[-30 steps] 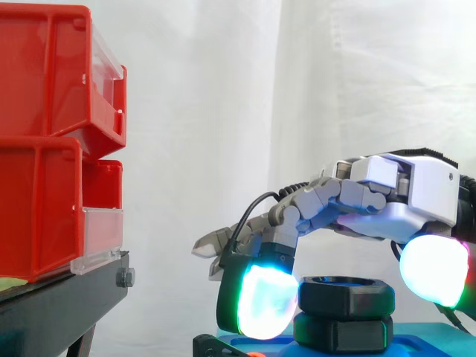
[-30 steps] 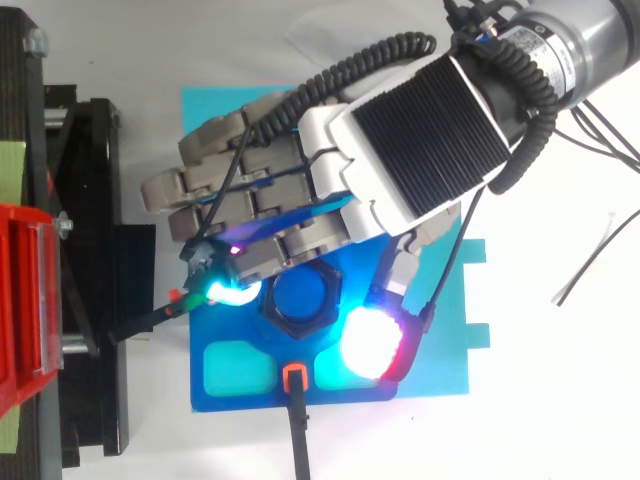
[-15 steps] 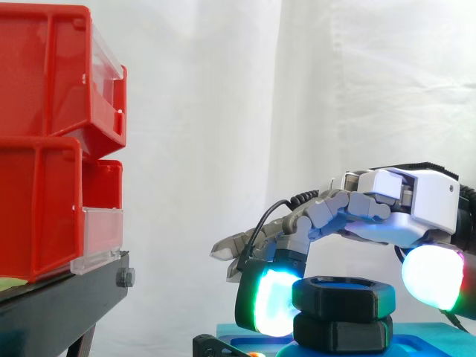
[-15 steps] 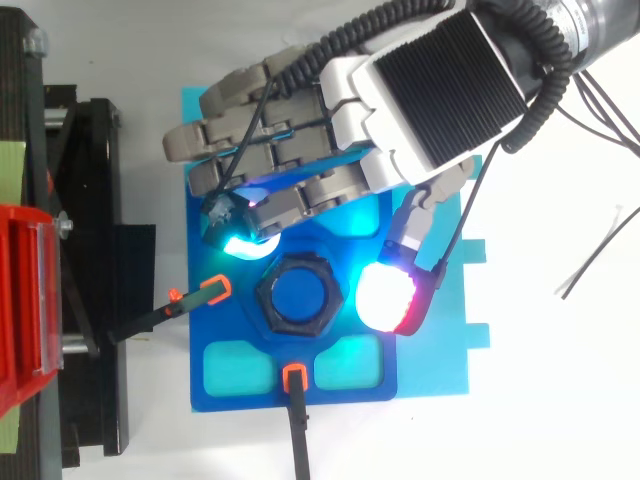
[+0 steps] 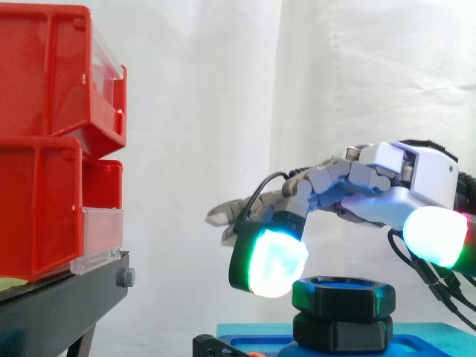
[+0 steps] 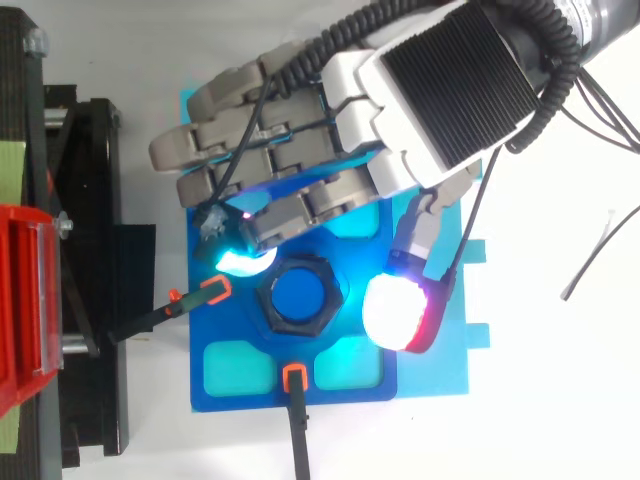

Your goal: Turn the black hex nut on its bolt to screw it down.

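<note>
Black hex nut [image 5: 342, 296]: lower centre of side view, just beneath white-and-grey robot hand [image 5: 379, 197]; glowing pads [image 5: 277, 262] spread wide, gripping nothing.

We log bright, even light over the white curtain [image 5: 193, 89], soft fold shadows, the hand's [image 6: 440, 90] glowing fingertips [image 5: 277, 262] our strongest glare, cyan-green sheen on the black hex nut [image 5: 343, 294] and blue plate [image 6: 235, 365].

The black hex nut [image 5: 343, 295] sits flat around the blue bolt [image 6: 300, 302], just 6 o'clock of the top view's middle.
</note>
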Controlling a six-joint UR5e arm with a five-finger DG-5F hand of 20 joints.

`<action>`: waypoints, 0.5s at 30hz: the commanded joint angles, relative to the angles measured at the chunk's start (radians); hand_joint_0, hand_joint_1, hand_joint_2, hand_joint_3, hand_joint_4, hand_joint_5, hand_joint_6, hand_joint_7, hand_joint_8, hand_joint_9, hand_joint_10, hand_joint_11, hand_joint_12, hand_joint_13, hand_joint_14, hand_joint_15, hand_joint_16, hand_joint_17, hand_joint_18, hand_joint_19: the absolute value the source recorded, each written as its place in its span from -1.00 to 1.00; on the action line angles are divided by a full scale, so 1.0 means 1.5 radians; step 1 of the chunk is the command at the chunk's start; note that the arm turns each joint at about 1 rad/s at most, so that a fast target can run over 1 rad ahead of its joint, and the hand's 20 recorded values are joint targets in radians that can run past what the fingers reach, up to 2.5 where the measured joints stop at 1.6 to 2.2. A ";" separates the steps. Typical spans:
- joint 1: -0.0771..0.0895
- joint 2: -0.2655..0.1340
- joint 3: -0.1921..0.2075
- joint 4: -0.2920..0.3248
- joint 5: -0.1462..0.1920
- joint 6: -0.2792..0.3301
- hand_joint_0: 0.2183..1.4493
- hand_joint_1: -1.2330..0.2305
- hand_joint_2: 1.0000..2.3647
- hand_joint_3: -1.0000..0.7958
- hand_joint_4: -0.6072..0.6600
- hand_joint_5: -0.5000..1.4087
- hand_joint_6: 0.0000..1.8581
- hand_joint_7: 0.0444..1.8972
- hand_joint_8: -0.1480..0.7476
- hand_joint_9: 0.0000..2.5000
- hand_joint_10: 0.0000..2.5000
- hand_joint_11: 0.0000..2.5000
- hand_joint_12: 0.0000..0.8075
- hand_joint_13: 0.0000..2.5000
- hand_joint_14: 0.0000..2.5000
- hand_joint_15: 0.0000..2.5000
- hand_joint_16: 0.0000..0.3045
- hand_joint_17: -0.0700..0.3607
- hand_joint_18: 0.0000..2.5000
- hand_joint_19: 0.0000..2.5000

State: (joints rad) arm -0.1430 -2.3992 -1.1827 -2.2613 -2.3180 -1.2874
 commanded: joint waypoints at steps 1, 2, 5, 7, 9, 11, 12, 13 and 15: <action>0.011 -0.001 0.001 0.022 0.001 0.005 -0.74 0.44 -1.00 -0.44 0.61 -0.56 -0.23 -0.25 0.26 -0.47 -1.00 -0.76 0.08 -0.64 -1.00 -0.94 -0.53 0.07 -0.58 -0.63; 0.013 -0.001 0.001 0.021 0.002 0.005 -0.74 0.44 -1.00 -0.44 0.61 -0.56 -0.23 -0.25 0.26 -0.47 -0.99 -0.76 0.09 -0.64 -1.00 -0.94 -0.53 0.07 -0.58 -0.63; 0.022 0.000 0.001 0.020 0.008 0.005 -0.73 0.44 -1.00 -0.44 0.60 -0.56 -0.23 -0.24 0.26 -0.47 -0.99 -0.76 0.09 -0.64 -1.00 -0.94 -0.53 0.07 -0.58 -0.63; 0.029 0.000 0.001 0.019 0.014 0.005 -0.73 0.45 -1.00 -0.44 0.61 -0.56 -0.24 -0.24 0.26 -0.47 -1.00 -0.76 0.09 -0.64 -1.00 -0.94 -0.53 0.07 -0.57 -0.63; 0.036 0.000 0.001 0.012 0.025 0.004 -0.72 0.46 -1.00 -0.44 0.60 -0.56 -0.24 -0.23 0.26 -0.47 -0.99 -0.76 0.08 -0.64 -1.00 -0.94 -0.54 0.06 -0.57 -0.63; 0.040 -0.001 0.001 0.004 0.029 0.004 -0.72 0.46 -1.00 -0.44 0.61 -0.56 -0.24 -0.22 0.26 -0.47 -0.99 -0.76 0.08 -0.64 -1.00 -0.94 -0.54 0.06 -0.57 -0.63; 0.043 0.000 0.001 -0.003 0.033 0.003 -0.71 0.46 -1.00 -0.44 0.61 -0.56 -0.24 -0.22 0.26 -0.47 -0.99 -0.76 0.08 -0.64 -1.00 -0.93 -0.54 0.06 -0.57 -0.63; 0.044 0.000 0.001 -0.007 0.034 0.003 -0.71 0.46 -1.00 -0.44 0.60 -0.56 -0.24 -0.22 0.26 -0.47 -0.99 -0.75 0.08 -0.64 -1.00 -0.94 -0.54 0.06 -0.57 -0.63; 0.049 0.000 0.001 -0.013 0.040 0.003 -0.71 0.47 -1.00 -0.44 0.61 -0.56 -0.24 -0.23 0.26 -0.47 -1.00 -0.76 0.08 -0.64 -1.00 -0.94 -0.54 0.06 -0.57 -0.63</action>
State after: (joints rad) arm -0.0806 -2.3997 -1.1812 -2.2624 -2.2720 -1.2817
